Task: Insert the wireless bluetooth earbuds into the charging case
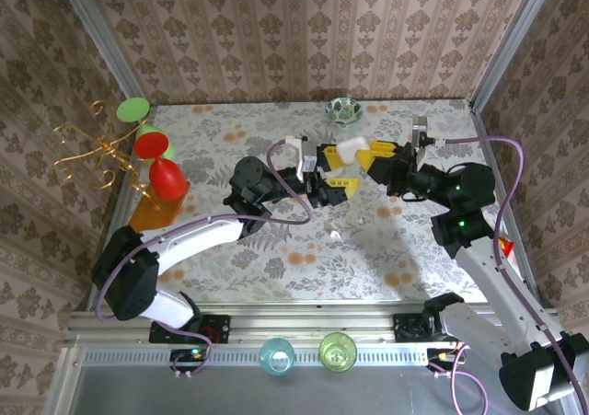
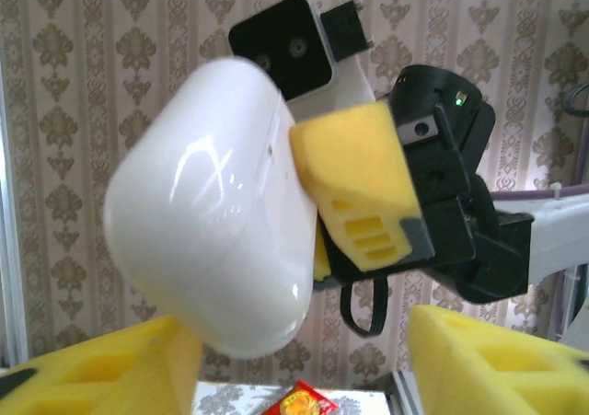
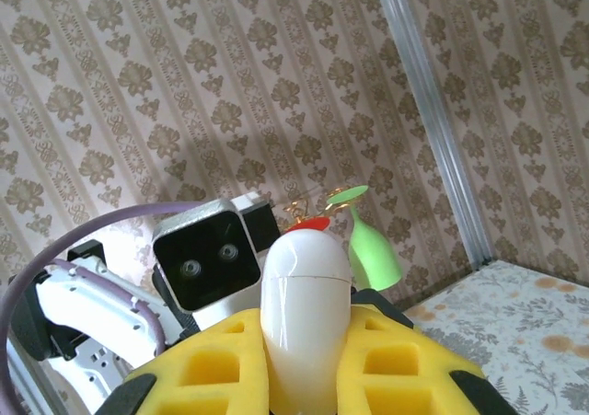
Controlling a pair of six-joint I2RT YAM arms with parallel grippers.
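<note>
The white pebble-shaped charging case (image 1: 351,145) hangs in mid-air over the table's centre, its lid closed along a thin seam (image 3: 306,282). My right gripper (image 1: 363,155) is shut on it, yellow pads (image 3: 207,369) pressing both sides. My left gripper (image 1: 347,170) faces it from the left. Its yellow fingers (image 2: 502,364) stand apart under the case (image 2: 212,240); the case's lower end sits by the left finger and is apart from the right one. A tiny white speck (image 1: 335,236), perhaps one of the earbuds, lies on the cloth below; it is too small to tell.
Red and green wine glasses (image 1: 152,144) hang on a gold stand at the left edge. A small patterned bowl (image 1: 342,110) sits at the back. Two cups (image 1: 306,353) stand on the near rail. A red packet (image 2: 304,403) lies on the table.
</note>
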